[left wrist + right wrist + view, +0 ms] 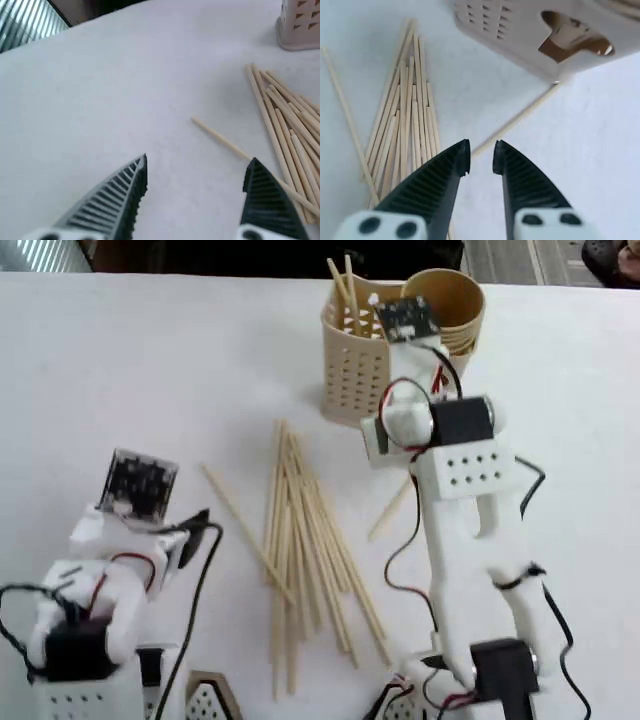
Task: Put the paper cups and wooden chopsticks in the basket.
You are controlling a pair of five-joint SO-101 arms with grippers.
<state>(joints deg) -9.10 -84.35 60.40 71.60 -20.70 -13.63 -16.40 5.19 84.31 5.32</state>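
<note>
A loose pile of wooden chopsticks (300, 540) lies mid-table, also in the left wrist view (290, 130) and the right wrist view (402, 125). One chopstick (390, 510) lies apart by my right arm (460, 470). The beige perforated basket (352, 365) at the back holds a few chopsticks. Brown paper cups (447, 300) stand stacked at its right side, and brown shows through the basket's handle hole (570, 40). My right gripper (481, 155) hovers near the basket (520, 30), open by a narrow gap and holding nothing. My left gripper (199, 172) is wide open above a single chopstick (220, 140).
My left arm (110, 580) sits at the front left with its cables. The white table's far edge (200, 275) runs behind the basket. Bare tabletop spreads at the left and far right. A beige perforated piece (215, 700) sits at the front edge.
</note>
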